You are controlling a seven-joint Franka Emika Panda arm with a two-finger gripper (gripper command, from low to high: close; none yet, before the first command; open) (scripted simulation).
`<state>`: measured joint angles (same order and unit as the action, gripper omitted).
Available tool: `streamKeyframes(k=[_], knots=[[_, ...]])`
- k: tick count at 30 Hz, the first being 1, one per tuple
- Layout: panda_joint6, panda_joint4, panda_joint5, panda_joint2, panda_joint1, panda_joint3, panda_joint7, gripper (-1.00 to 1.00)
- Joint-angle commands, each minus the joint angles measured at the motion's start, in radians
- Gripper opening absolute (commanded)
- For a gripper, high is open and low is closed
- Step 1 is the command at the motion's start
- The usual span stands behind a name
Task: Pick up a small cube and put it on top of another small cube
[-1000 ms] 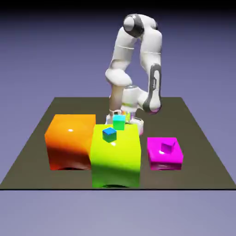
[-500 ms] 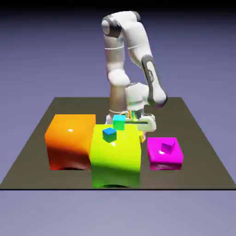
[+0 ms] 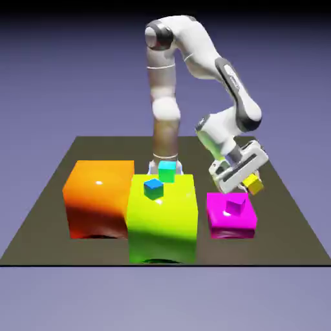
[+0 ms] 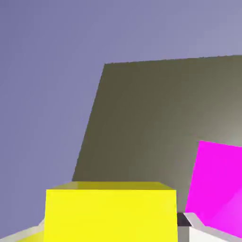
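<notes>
While gripping, fingers [image 4: 201, 232]: closing on the yellow cube, pressing from its two sides.
Yellow cube [image 4: 111, 215]: sitting between the fingers, filling the bottom middle of the hand view; in the exterior view, tilting, and showing up and to the right of the purple cube, well apart from the orange block.
Hand [image 3: 240, 169]: leaning over at a slant, showing just behind the magenta block in the exterior view, pointing down toward the exterior view's right.
Arm [image 3: 194, 48]: rising from the base, bending at the top and reaching down toward the exterior view's right.
Purple cube [image 3: 235, 205]: resting on the magenta block, standing turned, not touching the yellow cube.
Magenta block [image 3: 231, 224]: lying flat on the bench at the exterior view's right; showing at the right edge of the hand view.
Green block [image 3: 162, 223]: standing in the middle, between the magenta block and the orange block.
Blue cube [image 3: 154, 189]: resting on the green block.
Teal cube [image 3: 167, 171]: showing at the far edge of the green block's top, exact support being unclear.
Orange block [image 3: 100, 200]: standing at the exterior view's left, beside the green block.
Bench [image 3: 45, 236]: lying dark beneath the blocks.
</notes>
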<state>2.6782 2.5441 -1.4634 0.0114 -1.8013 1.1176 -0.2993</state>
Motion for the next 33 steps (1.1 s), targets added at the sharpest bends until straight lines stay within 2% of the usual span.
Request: streamKeyframes(k=[1, 21, 30, 31, 33], knots=[[-0.035, -0.014, 0.031, -0.029, -0.03, 0.038, -0.033, -1.0], [-0.657, -0.071, 0.461, -0.728, -0.48, 0.707, -0.88, -1.0], [-0.537, -0.054, 0.302, -0.732, -0.327, 0.452, -0.958, -1.0], [-0.537, -0.054, 0.302, -0.732, -0.327, 0.452, -0.958, 1.0], [-0.554, -0.057, 0.324, -0.731, -0.349, 0.488, -0.947, 1.0]])
